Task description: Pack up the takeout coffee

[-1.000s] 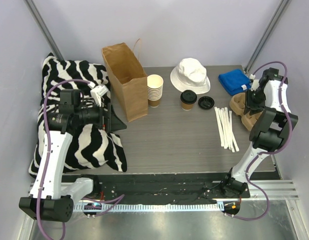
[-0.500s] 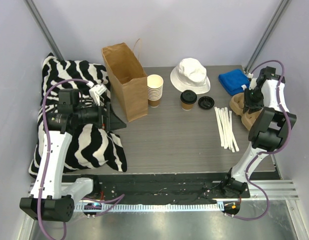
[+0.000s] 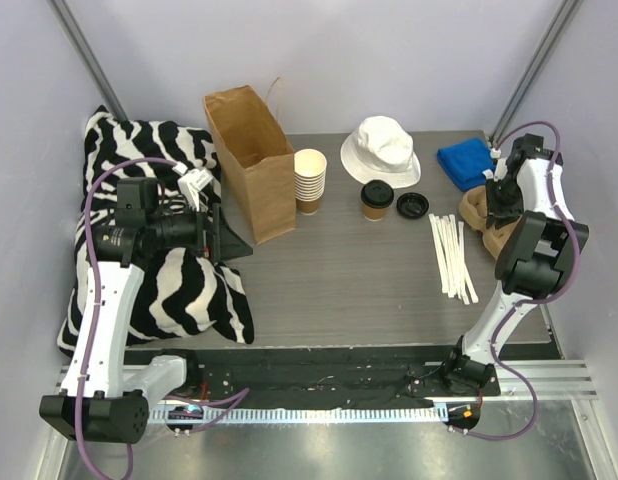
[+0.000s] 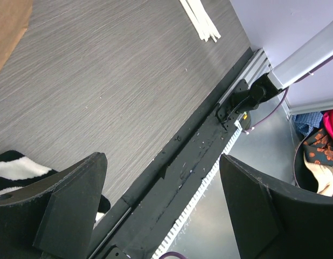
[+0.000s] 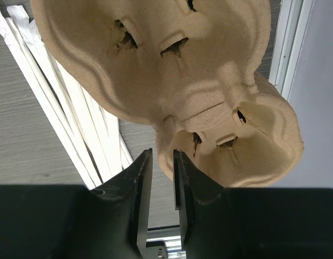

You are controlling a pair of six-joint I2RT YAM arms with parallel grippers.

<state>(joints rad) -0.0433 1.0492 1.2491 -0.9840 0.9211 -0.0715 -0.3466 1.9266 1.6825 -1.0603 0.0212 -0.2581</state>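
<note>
Two grippers kept clear of the coffee

The takeout coffee [image 3: 377,200] is stood lidded on the table [image 3: 339,290], right of the paper bag [image 3: 251,160], touched by nothing. The right gripper [image 5: 161,154] is set at the rim of the pulp tray [image 5: 155,59], jaws narrowed, presumably so a carrier is readied first; whether the rim is pinched cannot be told. The left gripper [image 4: 162,159] is held wide apart and empty.

Site: robot laboratory test cell | Evidence: lavender walls [image 3: 389,60], metal frame posts [image 3: 84,45], left arm [image 3: 99,300] and right arm [image 3: 537,255] bolted to rail [image 3: 319,405] at table [image 3: 339,285] edge | Props: paper bag [image 3: 251,160], hat [image 3: 380,148], zebra pillow [image 3: 179,290]
</note>
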